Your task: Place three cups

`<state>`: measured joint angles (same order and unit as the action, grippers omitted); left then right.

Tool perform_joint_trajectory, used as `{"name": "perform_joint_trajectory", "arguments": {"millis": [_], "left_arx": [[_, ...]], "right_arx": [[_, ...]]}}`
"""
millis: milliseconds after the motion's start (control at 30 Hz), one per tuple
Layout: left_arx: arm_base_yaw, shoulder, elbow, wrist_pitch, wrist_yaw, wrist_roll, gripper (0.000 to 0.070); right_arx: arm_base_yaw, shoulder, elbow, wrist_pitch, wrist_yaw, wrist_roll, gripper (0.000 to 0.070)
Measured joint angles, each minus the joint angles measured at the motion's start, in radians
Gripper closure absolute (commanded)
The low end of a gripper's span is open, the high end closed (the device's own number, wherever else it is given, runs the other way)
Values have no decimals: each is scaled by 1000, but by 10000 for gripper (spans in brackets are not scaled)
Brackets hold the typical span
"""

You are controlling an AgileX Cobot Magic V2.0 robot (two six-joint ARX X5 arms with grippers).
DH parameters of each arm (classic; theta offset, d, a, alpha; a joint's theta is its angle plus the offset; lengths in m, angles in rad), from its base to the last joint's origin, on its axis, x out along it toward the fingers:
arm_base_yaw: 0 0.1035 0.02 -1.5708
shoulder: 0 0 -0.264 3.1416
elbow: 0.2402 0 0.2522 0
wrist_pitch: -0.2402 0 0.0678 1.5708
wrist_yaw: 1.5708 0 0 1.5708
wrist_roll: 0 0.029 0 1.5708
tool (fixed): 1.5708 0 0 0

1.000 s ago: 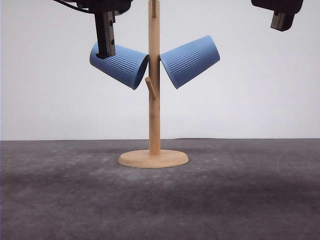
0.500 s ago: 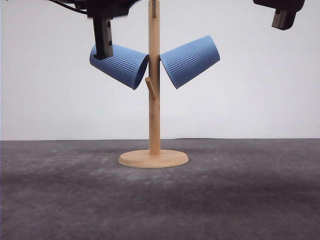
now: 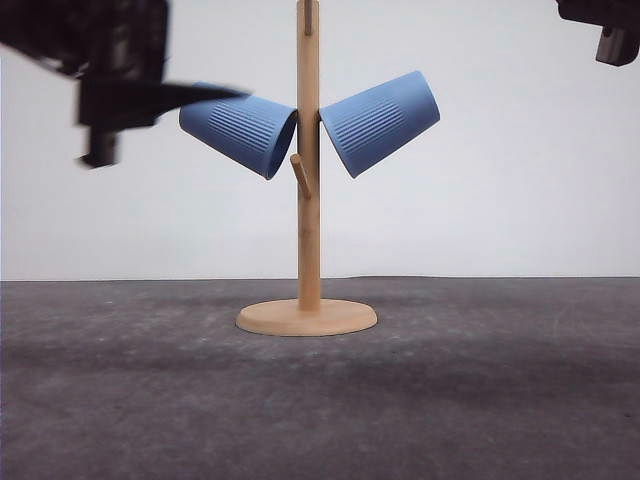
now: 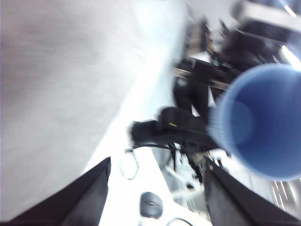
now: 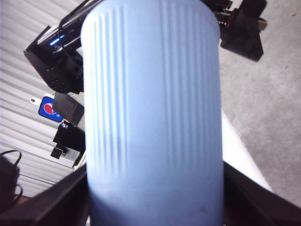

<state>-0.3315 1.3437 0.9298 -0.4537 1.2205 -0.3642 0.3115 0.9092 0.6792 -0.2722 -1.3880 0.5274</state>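
a tan wooden stand (image 3: 308,200) with a round base sits on the dark gray table (image 3: 500,400). two blue cups hang on its pegs, tipped with their open ends toward the pole. the left cup (image 3: 240,130) is on the left side of the pole and the right cup (image 3: 380,122) is on the right side, both high up near the top. one small peg (image 3: 299,175) lower down has nothing on it. the left gripper (image 3: 110,100) is a dark blur just to the left of the left cup. in the left wrist view its fingers (image 4: 89,193) are spread apart with nothing between them, and a blue cup (image 4: 261,122) shows its open mouth. the right gripper (image 3: 610,30) is up in the top right corner, well apart from the stand. in the right wrist view it pinches a third cup (image 5: 150,113) between its fingers (image 5: 42,202).
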Motion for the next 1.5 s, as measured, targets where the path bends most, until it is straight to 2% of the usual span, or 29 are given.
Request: {"name": "perform_joint_trajectory", "arguments": {"millis": [167,300,400,567,700,767,900,1000,1233,1500], "left_arx": [[94,-9,0,-185,-112,162,198],[121,-77,1,-283,-297,292,181],[119,-170,13,-302,-470,365,182],[120,-347,24,-261,-697,406,183],[119,-462,25,-261,-811,410,182],[119,-498,25,-262,-844,413,183],[119,-533,25,-262,-860,416,182],[119,-540,25,-267,-861,416,182],[118,-540,25,-272,-864,416,183],[117,-540,25,-272,-864,416,183]], "right_arx": [[1,0,0,0,16,4,332],[12,0,0,0,87,47,332],[30,0,2,-1,170,100,332],[93,0,51,-26,344,154,336],[176,3,128,-77,506,162,342],[217,13,171,-133,596,162,344],[304,58,260,-301,841,161,358],[354,99,304,-377,962,162,381],[425,250,485,-507,1121,161,382],[427,497,642,-540,1163,125,381]]}}
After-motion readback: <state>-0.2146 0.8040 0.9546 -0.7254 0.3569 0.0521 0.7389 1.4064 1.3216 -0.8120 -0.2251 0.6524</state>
